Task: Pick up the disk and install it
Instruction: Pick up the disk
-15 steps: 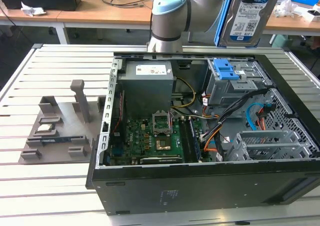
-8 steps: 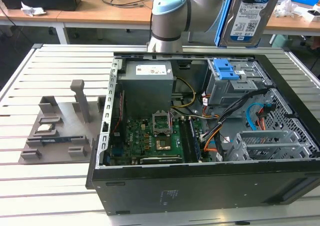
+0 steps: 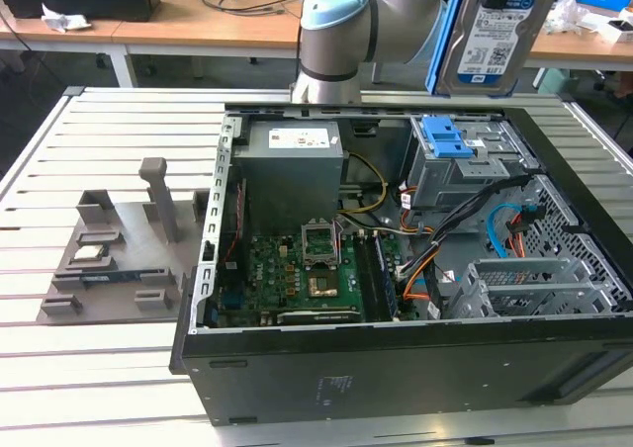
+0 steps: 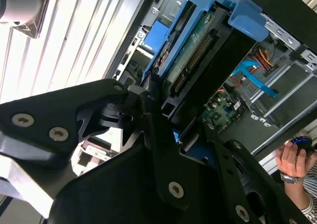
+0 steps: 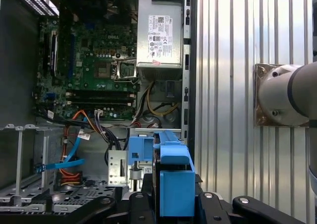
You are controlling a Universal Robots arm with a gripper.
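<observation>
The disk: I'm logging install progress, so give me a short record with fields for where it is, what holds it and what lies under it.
object: flat rectangular silver disk with a blue plastic carrier frame
holder: black gripper, closed on the disk
pose: upright in the air, label facing the exterior view
below: open black metal computer case lying on its side
bay: grey metal drive bay with a blue plastic carrier on top, apart from the disk
installed: not yet
</observation>
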